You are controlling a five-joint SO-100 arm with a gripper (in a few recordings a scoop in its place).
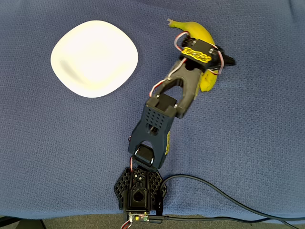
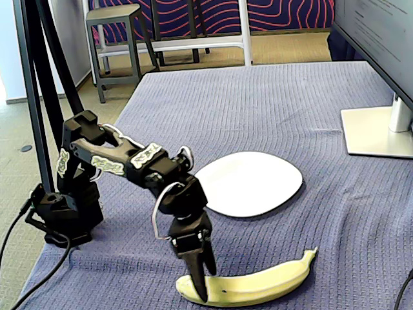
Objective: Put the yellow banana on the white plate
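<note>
A: Where is the hand?

B: In the fixed view it points down at a slight tilt at one end of the curved yellow banana with small brown specks. Its dark fingers stand at that end, one tip against the peel.

A: Clamped on it?

B: I cannot tell. The fingers look slightly apart around the banana's end, but whether they squeeze the fruit is not clear. In the overhead view the wrist block covers the hand and the middle of the banana.

A: And the fruit itself?

B: Lying flat on the counter, which is covered in a ribbed blue cloth. From the hand it stretches away to the right in the fixed view, ending in a stem.

A: The plate?

B: The glossy white rounded-square plate sits beyond the hand in the fixed view, apart from the banana. From above, the plate lies well to the left of the hand, with bare cloth between.
</note>
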